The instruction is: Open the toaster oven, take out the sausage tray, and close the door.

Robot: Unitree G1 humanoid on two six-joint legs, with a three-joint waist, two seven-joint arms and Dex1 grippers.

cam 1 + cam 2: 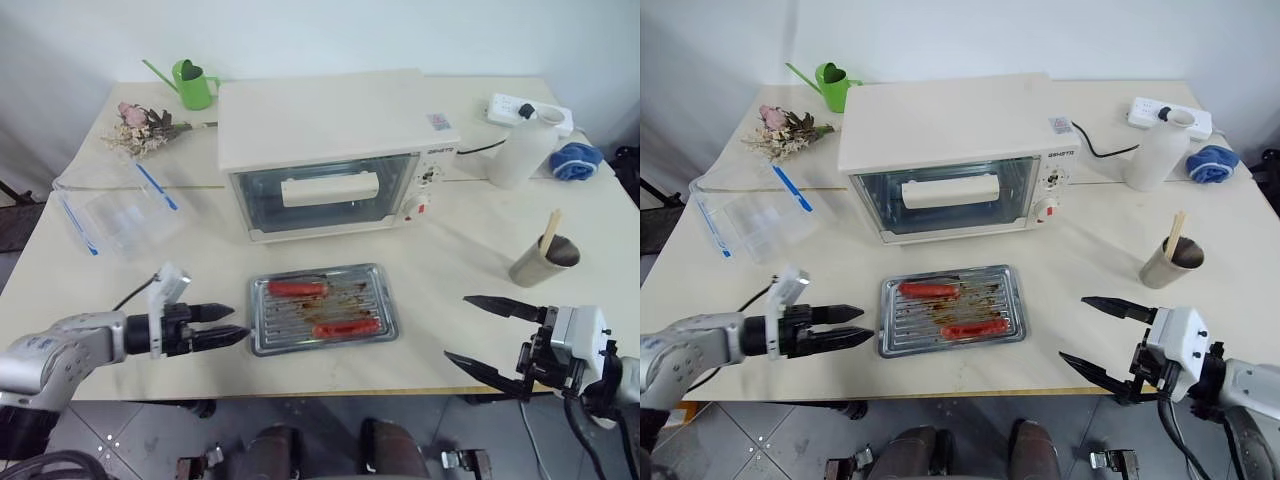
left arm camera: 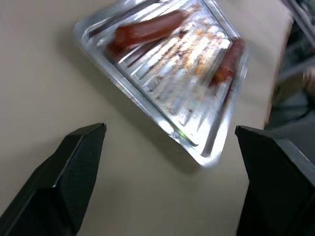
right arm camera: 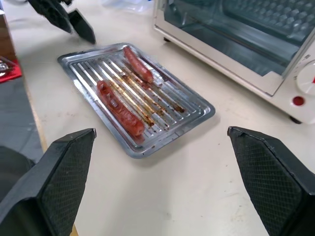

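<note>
Soft, even light falls from above on the pale cream tabletop (image 1: 450, 300), with only faint shadows under things. The shallow ribbed silvery metal tray (image 2: 167, 73) glares white and is smeared by motion blur in the left wrist view; elsewhere it is sharp.

Cream table (image 1: 470, 330) bearing toaster oven (image 1: 335, 150), sausage tray (image 1: 322, 308), clear box (image 1: 120, 208), cup (image 1: 543, 262).
</note>
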